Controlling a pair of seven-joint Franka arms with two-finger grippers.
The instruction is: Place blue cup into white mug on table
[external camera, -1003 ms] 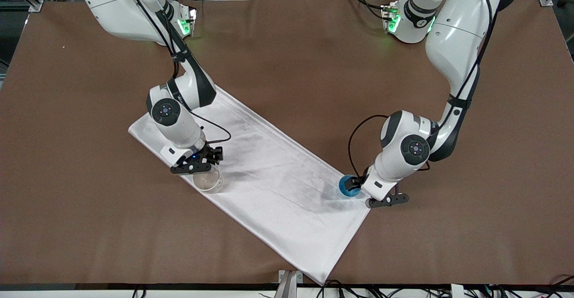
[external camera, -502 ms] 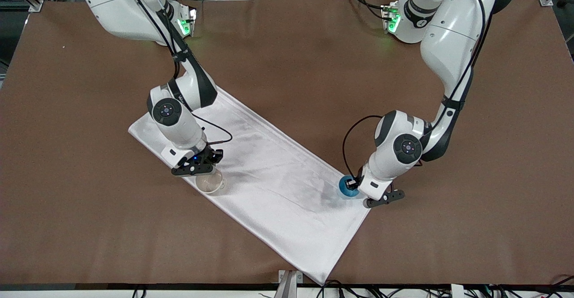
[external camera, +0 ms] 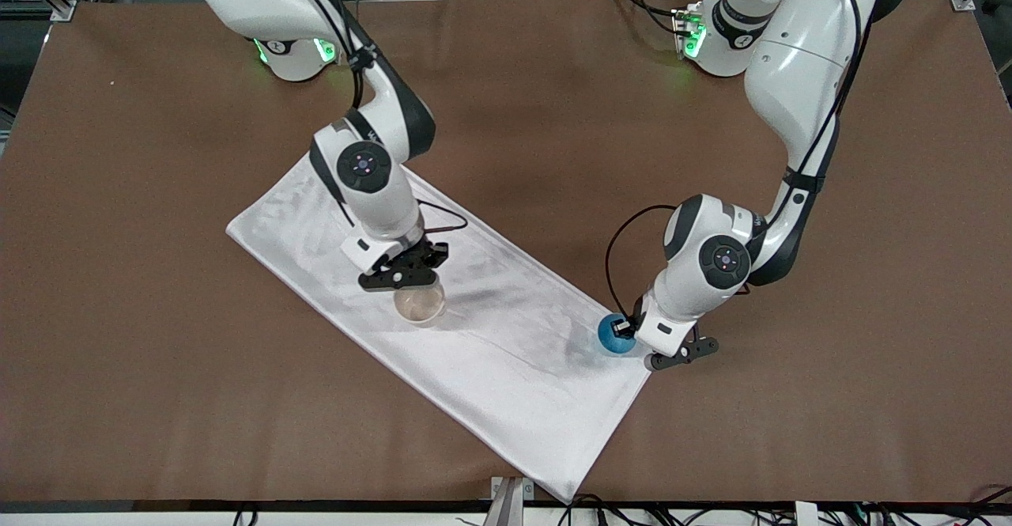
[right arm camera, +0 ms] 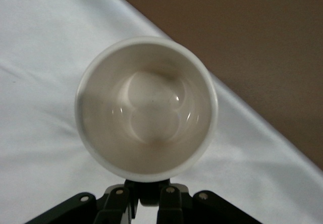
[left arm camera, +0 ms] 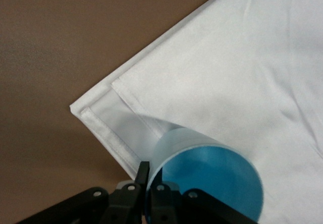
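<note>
The blue cup (external camera: pixel 613 334) is at the edge of the white cloth toward the left arm's end of the table. My left gripper (external camera: pixel 630 328) is shut on its rim. In the left wrist view one finger (left arm camera: pixel 143 173) is outside the cup's wall and the other inside the blue cup (left arm camera: pixel 212 183). My right gripper (external camera: pixel 411 282) is shut on the black handle (right arm camera: pixel 149 191) of the white mug (external camera: pixel 420 302), which it holds upright over the cloth's middle. The right wrist view looks straight into the white mug (right arm camera: pixel 146 108), showing its beige-stained inside with nothing in it.
A large white folded cloth (external camera: pixel 506 352) lies slantwise across the brown table (external camera: pixel 158 352), one corner reaching the edge nearest the front camera. In the left wrist view, a hemmed corner of the cloth (left arm camera: pixel 101 113) lies beside the cup.
The right gripper shut on the mug's handle and carried the mug along the cloth toward the left arm's end. The left gripper shut on the blue cup's rim; the cup hardly moved.
</note>
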